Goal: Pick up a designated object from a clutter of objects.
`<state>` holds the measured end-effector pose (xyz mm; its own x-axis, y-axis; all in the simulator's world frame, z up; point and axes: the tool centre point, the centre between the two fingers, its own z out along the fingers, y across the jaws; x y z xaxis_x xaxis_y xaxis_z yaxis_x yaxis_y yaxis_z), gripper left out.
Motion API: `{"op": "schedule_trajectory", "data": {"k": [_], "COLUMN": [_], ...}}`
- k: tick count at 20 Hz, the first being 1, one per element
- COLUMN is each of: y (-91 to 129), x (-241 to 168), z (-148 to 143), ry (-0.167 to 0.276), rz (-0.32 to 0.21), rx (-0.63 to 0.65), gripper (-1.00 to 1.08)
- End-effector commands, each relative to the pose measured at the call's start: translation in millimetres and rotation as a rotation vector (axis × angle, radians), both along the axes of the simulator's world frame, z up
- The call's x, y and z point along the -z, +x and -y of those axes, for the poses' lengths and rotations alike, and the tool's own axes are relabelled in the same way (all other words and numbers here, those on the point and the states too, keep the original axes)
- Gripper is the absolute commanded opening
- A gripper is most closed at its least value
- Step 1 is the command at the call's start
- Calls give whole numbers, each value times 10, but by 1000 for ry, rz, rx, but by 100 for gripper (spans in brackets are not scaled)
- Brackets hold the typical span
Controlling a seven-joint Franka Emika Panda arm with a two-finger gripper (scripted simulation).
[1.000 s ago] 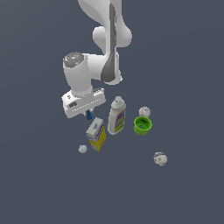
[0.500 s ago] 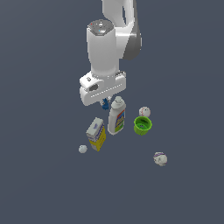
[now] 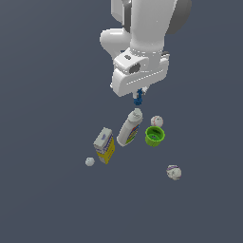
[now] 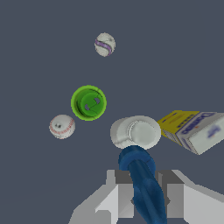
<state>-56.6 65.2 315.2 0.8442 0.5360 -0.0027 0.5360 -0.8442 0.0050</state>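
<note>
Blue round-headed piece [image 4: 143, 186] sits clamped between your gripper [image 4: 144, 197] fingers, lifted clear of the floor. Directly below your gripper you have the white bottle [image 3: 129, 127], with the green cup [image 3: 154, 136] just beside it.

In your exterior view, the bottle [image 3: 129, 128] stands between the carton [image 3: 104, 145] on that view's left and the cup [image 3: 154, 136] on its right. One ball [image 3: 156, 121] sits just behind the cup, another [image 3: 89, 162] just left of the carton, a third [image 3: 173, 172] well apart, nearer the camera.
</note>
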Motion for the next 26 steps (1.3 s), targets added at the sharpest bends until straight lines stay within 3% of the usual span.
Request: {"op": "schedule_trajectory", "data": {"k": [1, 13, 26], "y": [6, 97, 162], "x": [-225, -1095, -1420], "z": [-247, -1195, -1544], "ry": [0, 5, 6], "rz": [-1, -1, -1], "rx": [0, 0, 0], "gripper": [-100, -100, -100]}}
